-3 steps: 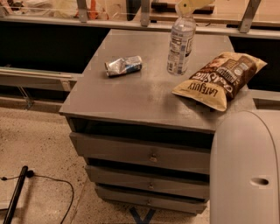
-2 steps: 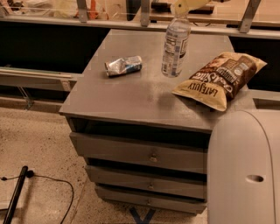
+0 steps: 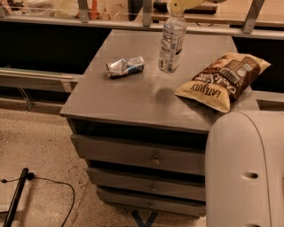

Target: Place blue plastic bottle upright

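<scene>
cream two-finger gripper (image 3: 178, 9) at top edge, pinching neck of clear pale-blue plastic bottle (image 3: 172, 44) | bottle hangs tilted, seemingly off grey cabinet top (image 3: 128, 99) | risk: released crooked, it topples

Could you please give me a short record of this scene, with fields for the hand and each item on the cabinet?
hand: at the top edge of the view, closed on the top of the bottle
bottle: nearly upright, slightly tilted, held above the cabinet; not yet set down
can: crushed, on its side, left of the bottle
chip bag: lying flat, right of the bottle
cabinet: grey, three drawers
</scene>
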You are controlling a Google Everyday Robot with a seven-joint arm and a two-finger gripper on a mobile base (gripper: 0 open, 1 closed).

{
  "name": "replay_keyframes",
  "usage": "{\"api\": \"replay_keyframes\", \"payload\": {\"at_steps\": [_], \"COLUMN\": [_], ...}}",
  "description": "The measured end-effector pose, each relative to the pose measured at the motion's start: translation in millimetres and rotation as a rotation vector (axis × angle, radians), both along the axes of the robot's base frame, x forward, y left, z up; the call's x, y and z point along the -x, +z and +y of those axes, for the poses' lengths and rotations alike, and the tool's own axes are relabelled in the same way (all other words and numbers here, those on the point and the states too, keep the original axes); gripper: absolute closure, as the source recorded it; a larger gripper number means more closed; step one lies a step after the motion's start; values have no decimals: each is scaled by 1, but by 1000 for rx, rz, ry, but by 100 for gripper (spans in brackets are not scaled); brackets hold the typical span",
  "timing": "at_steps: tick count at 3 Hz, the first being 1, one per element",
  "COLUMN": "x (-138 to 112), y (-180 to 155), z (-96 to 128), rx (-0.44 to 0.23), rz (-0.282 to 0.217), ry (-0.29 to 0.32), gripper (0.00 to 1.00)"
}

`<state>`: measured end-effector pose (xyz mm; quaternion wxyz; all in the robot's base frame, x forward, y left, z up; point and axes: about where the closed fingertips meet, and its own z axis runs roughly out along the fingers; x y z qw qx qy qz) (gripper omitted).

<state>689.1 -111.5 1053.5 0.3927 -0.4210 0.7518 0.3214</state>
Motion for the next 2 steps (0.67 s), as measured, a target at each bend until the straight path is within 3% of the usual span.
{"api": "replay_keyframes", "payload": {"at_steps": [1, 2], "x": [-11, -20], "y": [-4, -18], "z": [-2, -9], "rx": [4, 4], "rz": [-37, -26], "ry": [-8, -27], "gripper": [100, 100]}}
